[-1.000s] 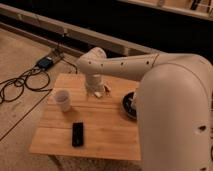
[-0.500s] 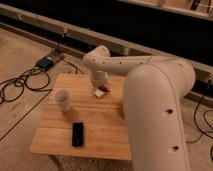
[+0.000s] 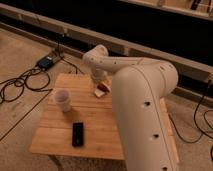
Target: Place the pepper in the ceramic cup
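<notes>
The white ceramic cup [image 3: 62, 99] stands upright on the left part of the wooden table [image 3: 90, 120]. The small dark-red pepper [image 3: 105, 86] lies near the table's far middle, against a pale rectangular block [image 3: 100, 93]. My gripper [image 3: 98, 77] points down just above and behind the pepper and block, well to the right of the cup. My large white arm [image 3: 142, 115] fills the right side of the view and hides that part of the table.
A flat black object [image 3: 78, 134] lies near the table's front edge. On the floor to the left are a blue-black box [image 3: 46, 62] and black cables [image 3: 20, 85]. A dark low wall runs behind the table.
My arm has swung further across the view and now covers the right of the table, hiding the black bowl. The gripper stays over the pepper and block.
</notes>
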### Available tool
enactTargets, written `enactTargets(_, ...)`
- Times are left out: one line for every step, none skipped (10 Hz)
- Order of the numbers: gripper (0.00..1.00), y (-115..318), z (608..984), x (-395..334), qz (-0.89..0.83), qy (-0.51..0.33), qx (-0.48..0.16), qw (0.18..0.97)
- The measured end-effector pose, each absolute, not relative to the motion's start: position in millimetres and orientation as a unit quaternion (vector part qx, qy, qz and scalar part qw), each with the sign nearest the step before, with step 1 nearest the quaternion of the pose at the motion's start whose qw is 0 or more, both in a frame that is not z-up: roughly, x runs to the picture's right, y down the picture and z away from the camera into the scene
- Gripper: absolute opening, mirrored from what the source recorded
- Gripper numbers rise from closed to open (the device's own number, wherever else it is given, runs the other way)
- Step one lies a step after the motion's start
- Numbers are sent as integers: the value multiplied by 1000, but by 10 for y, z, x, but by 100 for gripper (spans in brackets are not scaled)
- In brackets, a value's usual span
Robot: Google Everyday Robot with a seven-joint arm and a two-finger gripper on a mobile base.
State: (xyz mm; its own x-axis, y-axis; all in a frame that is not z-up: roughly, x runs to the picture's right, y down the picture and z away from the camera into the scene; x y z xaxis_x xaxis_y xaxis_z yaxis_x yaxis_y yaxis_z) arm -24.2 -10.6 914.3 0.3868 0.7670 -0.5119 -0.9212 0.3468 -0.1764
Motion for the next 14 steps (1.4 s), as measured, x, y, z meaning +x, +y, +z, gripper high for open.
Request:
enactTargets(65, -129, 9201, -228, 526, 171, -224, 803)
enactTargets(65, -159, 9278, -220, 524, 170, -226, 804)
enactTargets(65, -183, 9350, -206, 521, 169, -229, 804)
enactTargets(65, -192, 9401, -206, 519, 167, -233, 805)
enactTargets(65, -194, 9477, -221, 513, 165, -239, 808)
enactTargets(65, -189, 9537, -250, 506, 164, -245, 810)
enactTargets(65, -181, 9601, -291, 498, 163, -252, 813)
enactTargets(65, -186, 9646, -311, 493, 162, -255, 816)
enactTargets(65, -185, 9724, -335, 485, 162, -262, 819)
enactTargets(65, -191, 9776, -354, 480, 161, -266, 820)
enactTargets(65, -202, 9817, -367, 477, 161, -268, 821)
enactTargets(65, -215, 9864, -374, 473, 161, -271, 823)
enactTargets(65, -222, 9904, -384, 470, 162, -275, 823)
enactTargets(63, -218, 9937, -399, 467, 162, -279, 823)
